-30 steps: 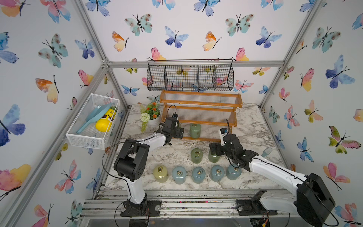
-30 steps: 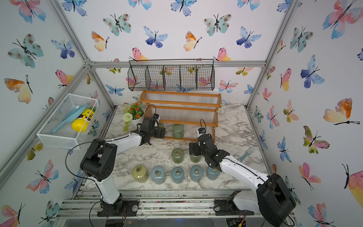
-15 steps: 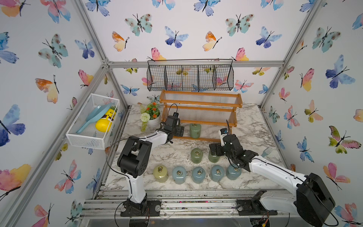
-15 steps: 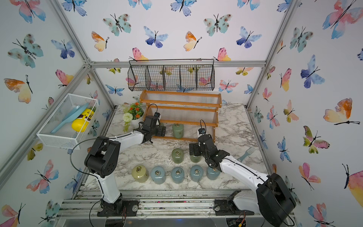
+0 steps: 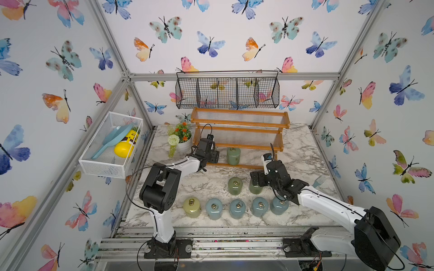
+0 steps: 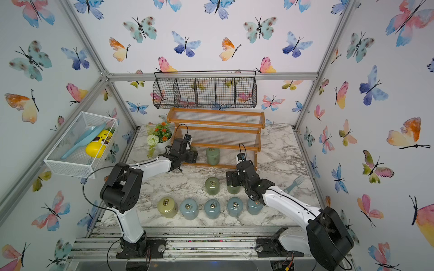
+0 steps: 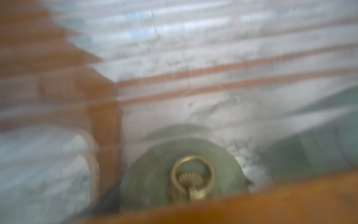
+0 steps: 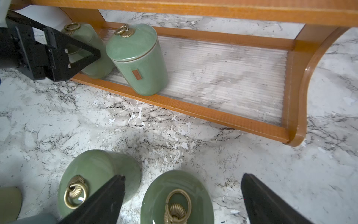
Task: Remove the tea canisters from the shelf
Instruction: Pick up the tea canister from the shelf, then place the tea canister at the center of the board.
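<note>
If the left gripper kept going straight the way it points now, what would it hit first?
Most likely the sage green canister at the end of the shelf's bottom tier: the left gripper points straight at it, one finger alongside. The wrist view is blurred, so I can't tell whether they touch.

walls: butterfly wallpaper [image 5: 211, 35] | frame: aluminium struts [image 5: 234, 76] | tabletop [image 5: 202, 185]: white marble | back wall: black wire basket [image 5: 227, 93]

We note: tea canisters [image 8: 137, 58] – glossy, smooth glaze; ring pulls [image 8: 121, 30] – brass-toned metal, ribbed knobs. Shelf [image 8: 213, 114] – smooth wooden frame, clear ribbed tiers. Desk [image 8: 58, 120] – marble-look surface, flaked patches. We see right hand [image 8: 183, 176] – matt black.
</note>
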{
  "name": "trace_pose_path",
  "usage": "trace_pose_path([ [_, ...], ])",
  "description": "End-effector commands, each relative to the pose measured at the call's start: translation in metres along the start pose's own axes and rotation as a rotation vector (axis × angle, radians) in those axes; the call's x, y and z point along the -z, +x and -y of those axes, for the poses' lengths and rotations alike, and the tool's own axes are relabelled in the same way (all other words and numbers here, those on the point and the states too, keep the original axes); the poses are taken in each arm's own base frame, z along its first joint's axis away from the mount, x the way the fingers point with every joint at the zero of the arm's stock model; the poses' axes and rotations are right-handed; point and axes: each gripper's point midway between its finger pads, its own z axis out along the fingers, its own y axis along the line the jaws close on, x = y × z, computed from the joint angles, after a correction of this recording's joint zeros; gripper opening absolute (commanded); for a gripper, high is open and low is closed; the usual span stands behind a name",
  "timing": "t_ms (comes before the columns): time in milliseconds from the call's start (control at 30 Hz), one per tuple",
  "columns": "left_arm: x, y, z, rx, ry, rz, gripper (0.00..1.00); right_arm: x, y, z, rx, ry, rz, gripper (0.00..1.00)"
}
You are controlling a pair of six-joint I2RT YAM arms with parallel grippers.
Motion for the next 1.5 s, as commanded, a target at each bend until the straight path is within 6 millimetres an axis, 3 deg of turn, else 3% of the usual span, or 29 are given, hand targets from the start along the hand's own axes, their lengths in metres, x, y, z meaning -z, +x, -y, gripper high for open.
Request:
trace_pose_path([
  [0, 0.025, -0.027, 0.003, -0.017, 0.03, 0.079, 0.73, 0.001, 0.009, 0.001, -0.004, 0.0, -0.022, 1.0],
  [233, 0.048, -0.026, 0.005, -0.015, 0.058, 0.089, 0.72, 0.005, 0.008, 0.004, -0.006, 0.008, -0.012, 1.0],
  [467, 0.074, -0.003, 0.012, -0.006, 0.08, 0.071, 0.72, 0.005, 0.007, 0.003, -0.006, 0.002, -0.009, 1.0],
  [800, 0.113, 0.036, 0.042, -0.003, 0.144, 0.065, 0.73, 0.006, 0.007, 0.0, -0.013, -0.011, -0.01, 1.0],
  [1467, 0.114, 0.089, 0.069, -0.008, 0.171, -0.019, 0.74, 0.008, 0.007, 0.002, -0.015, -0.008, -0.004, 1.0],
])
